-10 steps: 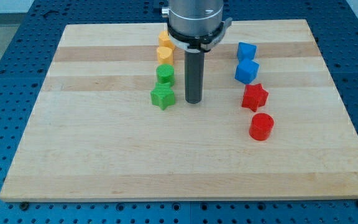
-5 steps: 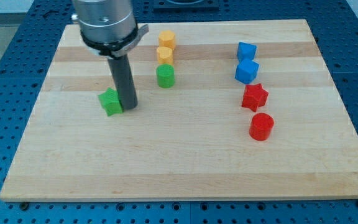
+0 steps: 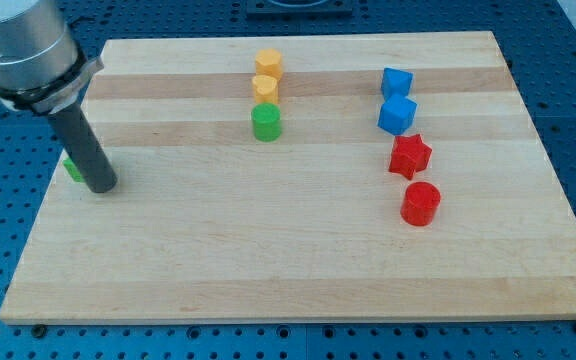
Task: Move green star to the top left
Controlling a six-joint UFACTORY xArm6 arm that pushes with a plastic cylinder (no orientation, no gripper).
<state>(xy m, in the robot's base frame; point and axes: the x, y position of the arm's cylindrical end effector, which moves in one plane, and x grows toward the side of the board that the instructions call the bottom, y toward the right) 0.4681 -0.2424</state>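
Note:
The green star (image 3: 72,168) is at the board's left edge, mostly hidden behind my rod; only a small green sliver shows. My tip (image 3: 100,186) rests on the board just right of and touching the star. A green cylinder (image 3: 265,122) stands near the top centre, far to the right of my tip.
Two orange blocks (image 3: 267,66) (image 3: 264,88) stand in a column above the green cylinder. On the right are two blue blocks (image 3: 397,82) (image 3: 397,114), a red star (image 3: 410,156) and a red cylinder (image 3: 420,204). The wooden board's left edge (image 3: 56,175) is beside the star.
My tip has swept left across the board, pushing the green star from beside the green cylinder to the left edge. The other blocks have not moved.

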